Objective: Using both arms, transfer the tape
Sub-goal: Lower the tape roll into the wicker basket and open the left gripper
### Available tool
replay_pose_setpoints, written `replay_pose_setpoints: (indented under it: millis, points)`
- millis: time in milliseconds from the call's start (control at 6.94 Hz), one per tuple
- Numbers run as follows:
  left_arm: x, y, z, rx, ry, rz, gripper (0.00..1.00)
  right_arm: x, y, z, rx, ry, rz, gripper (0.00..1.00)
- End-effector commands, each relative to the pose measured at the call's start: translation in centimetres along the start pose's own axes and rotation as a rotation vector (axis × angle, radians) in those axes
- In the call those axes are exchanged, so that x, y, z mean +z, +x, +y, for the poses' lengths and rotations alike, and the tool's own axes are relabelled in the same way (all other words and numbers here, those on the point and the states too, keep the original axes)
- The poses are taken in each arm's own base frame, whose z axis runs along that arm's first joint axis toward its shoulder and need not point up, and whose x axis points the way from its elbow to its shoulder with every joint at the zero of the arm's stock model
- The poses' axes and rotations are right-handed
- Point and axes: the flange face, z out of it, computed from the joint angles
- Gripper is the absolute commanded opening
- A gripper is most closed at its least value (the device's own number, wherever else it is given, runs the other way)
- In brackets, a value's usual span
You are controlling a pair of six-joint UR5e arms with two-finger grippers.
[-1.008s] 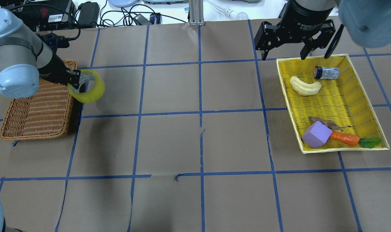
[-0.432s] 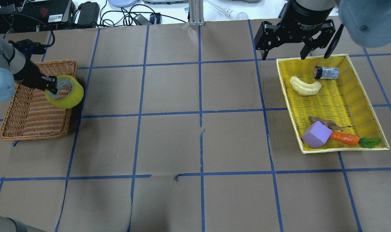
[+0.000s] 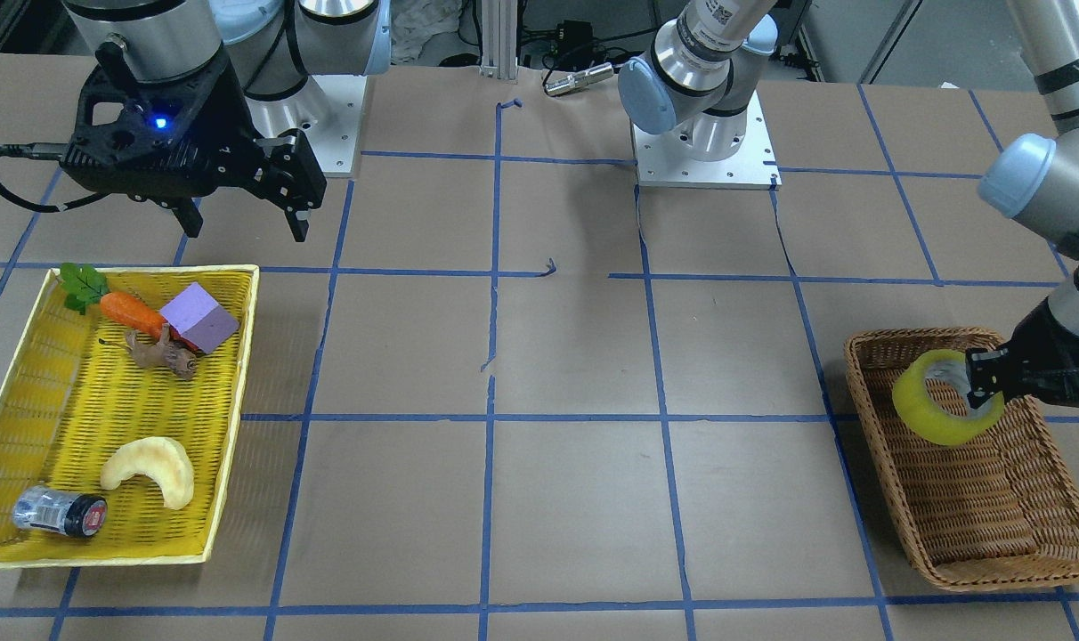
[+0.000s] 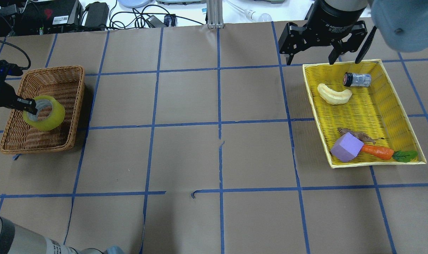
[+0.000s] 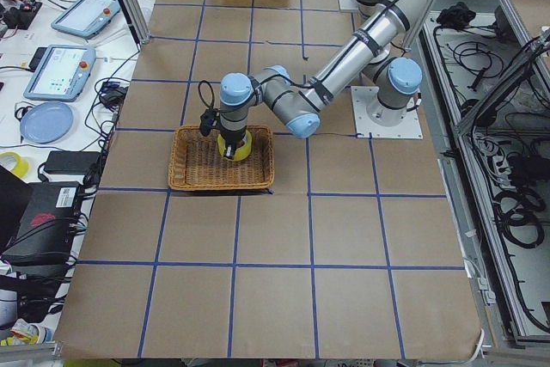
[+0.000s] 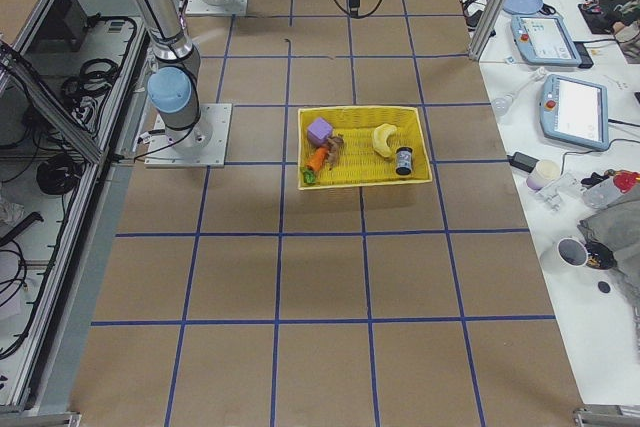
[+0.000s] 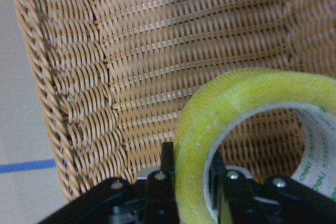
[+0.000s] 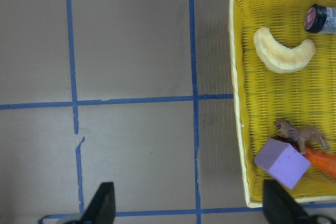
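Note:
The yellow-green tape (image 4: 55, 118) hangs upright over the inside of a brown wicker basket (image 4: 51, 67) at the table's left. My left gripper (image 4: 28, 106) is shut on the tape's rim, one finger inside the pale core. The left wrist view shows the tape (image 7: 220, 108) pinched in the gripper (image 7: 191, 182) just above the basket weave (image 7: 131, 51). It also shows in the front view (image 3: 936, 423) and the exterior left view (image 5: 234, 148). My right gripper (image 4: 323, 60) is open and empty, high above the far edge of the yellow tray (image 4: 376, 106).
The yellow tray holds a peeled banana, a black-capped jar (image 4: 357, 79), a purple block (image 4: 345, 148), a carrot (image 4: 376, 151) and a small brown animal figure (image 4: 357, 134). Brown paper with blue tape lines covers the table. Cables lie along the far edge.
My left arm has carried the tape leftward, from beside the basket's right rim to over the basket's inside. The right arm has not moved.

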Motion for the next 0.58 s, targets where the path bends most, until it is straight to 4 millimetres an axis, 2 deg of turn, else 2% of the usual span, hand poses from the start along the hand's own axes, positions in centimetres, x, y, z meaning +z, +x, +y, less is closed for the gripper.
replay_pose_setpoints:
  millis: [0, 288, 432]
  points:
    - [2.22, -0.71, -0.39, 0.042, 0.019, -0.023, 0.00, -0.04, -0.15, 0.06, -0.002, 0.001, -0.002, 1.00]
    - [2.09, -1.01, -0.74, 0.045, 0.045, -0.046, 0.82, -0.05, -0.04, 0.02, -0.001, 0.002, 0.001, 1.00]
    - [1.85, -1.17, -0.91, 0.041, 0.049, -0.051, 1.00, 0.02, -0.14, 0.07, -0.004, 0.001, -0.002, 1.00]
